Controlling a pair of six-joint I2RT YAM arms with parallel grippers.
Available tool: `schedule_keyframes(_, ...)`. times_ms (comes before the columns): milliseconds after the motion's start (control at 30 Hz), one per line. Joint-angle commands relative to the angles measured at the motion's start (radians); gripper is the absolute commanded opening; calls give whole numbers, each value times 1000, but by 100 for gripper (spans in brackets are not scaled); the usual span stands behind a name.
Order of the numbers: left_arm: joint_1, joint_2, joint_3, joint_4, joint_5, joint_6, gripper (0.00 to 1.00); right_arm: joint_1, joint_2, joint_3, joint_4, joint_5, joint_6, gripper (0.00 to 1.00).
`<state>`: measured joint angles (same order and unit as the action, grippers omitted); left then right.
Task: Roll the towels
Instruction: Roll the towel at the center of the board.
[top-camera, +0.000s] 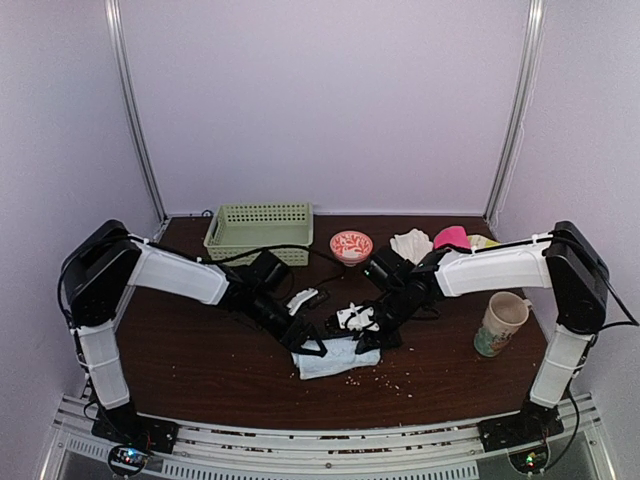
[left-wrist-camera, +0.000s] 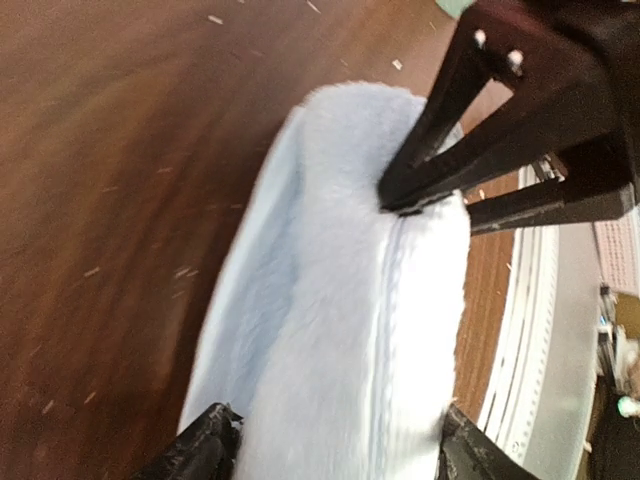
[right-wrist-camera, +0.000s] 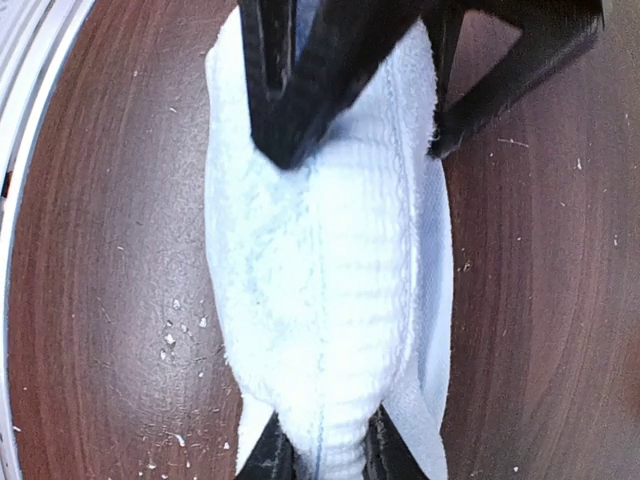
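Note:
A light blue towel (top-camera: 335, 362) lies partly folded on the dark wooden table, near the front middle. My left gripper (top-camera: 308, 340) is at its left end. In the left wrist view (left-wrist-camera: 335, 450) its jaws stand wide, with the bulging towel (left-wrist-camera: 330, 300) filling the gap between them. My right gripper (top-camera: 365, 335) is at the towel's right end. In the right wrist view (right-wrist-camera: 328, 455) it is pinched shut on a fold of the towel (right-wrist-camera: 320, 250). Each wrist view shows the other gripper's black fingers at the towel's far end.
A green basket (top-camera: 258, 228) stands at the back left. A red-and-white bowl (top-camera: 351, 244), a white cloth (top-camera: 411, 243) and a pink item (top-camera: 452, 237) stand along the back. A mug (top-camera: 500, 322) stands at the right. Small white parts of my grippers show just behind the towel. Crumbs (top-camera: 390, 380) dot the table.

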<state>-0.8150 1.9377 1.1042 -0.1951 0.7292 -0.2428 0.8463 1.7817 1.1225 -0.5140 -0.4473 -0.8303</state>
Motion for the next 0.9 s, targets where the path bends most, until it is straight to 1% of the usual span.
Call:
schedule_keyframes(0,17,-139,-133,190,-184,-112,68,-38,78,27,-274,-112,30,11)
schedule_keyframes(133,13,-275,-239,267,-381,-137,66,-71,157,126,-376,-188,49,11)
schedule_keyframes(233,-17,-397,-304,295,-582,-96,65,-104,250,228,-480,-271,51,10)
schedule_keyframes(333,-100,-502,-351,281,-878,-41,65,-139,349,342,-590,-332,45,10)
schedule_keyframes(400,-175,-541,-384,303,-1014,0,64,-160,413,399,-669,-384,34,10)
schedule_keyframes(467,-274,-565,-399,328,-1166,64,63,-177,466,445,-732,-429,17,10)
schedule_keyframes(500,-325,-570,-406,356,-1196,125,64,-183,489,465,-763,-447,5,10)
schedule_keyframes(567,-391,-553,-390,365,-1184,240,64,-189,527,500,-819,-471,-18,10)
schedule_keyframes(733,-420,-409,-262,253,-1081,417,65,-195,579,555,-842,-472,9,10)
schedule_keyframes(867,-441,-294,-170,210,-1036,484,63,-205,610,582,-842,-482,37,10)
